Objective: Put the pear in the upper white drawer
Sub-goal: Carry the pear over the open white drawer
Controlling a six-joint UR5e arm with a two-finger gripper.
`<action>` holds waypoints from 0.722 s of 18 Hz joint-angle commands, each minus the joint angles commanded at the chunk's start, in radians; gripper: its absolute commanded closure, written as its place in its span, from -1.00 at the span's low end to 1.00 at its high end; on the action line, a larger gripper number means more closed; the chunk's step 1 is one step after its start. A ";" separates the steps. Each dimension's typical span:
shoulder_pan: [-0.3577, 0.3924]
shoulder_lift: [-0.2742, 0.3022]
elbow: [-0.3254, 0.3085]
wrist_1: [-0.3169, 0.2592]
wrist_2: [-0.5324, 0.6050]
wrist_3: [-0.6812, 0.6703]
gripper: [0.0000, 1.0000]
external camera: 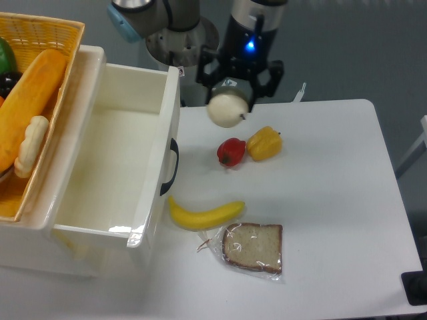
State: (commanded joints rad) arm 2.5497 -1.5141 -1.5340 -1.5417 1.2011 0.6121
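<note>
White tabletop [333, 220] fills most of the view, and on its left side sits the upper white drawer [113, 167], pulled open, glossy inside, its dark curved handle [171, 167] facing the fruit on the table. Behind and over the drawer's left edge there's the yellow wicker basket [40, 40], with a long orange loaf-like item [30, 107] and a pale knobbly piece [30, 147] lying in it (some dark and green things at its edge are too cut off to name). Up top, the gripper [230, 100] hangs from the arm, blue light glowing on its body, fingers pinching the pear [227, 110] from either side. The pear is off the table, held in the air just right of the drawer's back corner and above the tabletop, not over the drawer's inside. Down on the table: a banana [205, 215] lies just beside the drawer front, a bread slice in clear wrap [253, 248] sits touching or nearly touching its right end, and farther up the yellow pepper-like fruit [265, 144] and the red fruit [231, 152] rest side by side, touching.
</note>
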 joint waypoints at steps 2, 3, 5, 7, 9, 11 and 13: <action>-0.045 -0.002 0.000 0.000 -0.002 0.000 -0.19; -0.069 -0.002 0.000 0.002 -0.002 0.000 -0.19; -0.101 -0.006 0.000 0.000 0.002 -0.002 -0.19; -0.120 -0.014 -0.002 0.000 0.002 0.000 -0.20; -0.137 -0.015 0.000 0.002 0.005 0.003 -0.20; -0.140 -0.018 -0.002 0.002 0.005 0.003 -0.20; -0.157 -0.026 -0.003 0.002 0.006 0.003 -0.20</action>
State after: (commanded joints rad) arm 2.3931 -1.5401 -1.5370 -1.5401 1.2072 0.6151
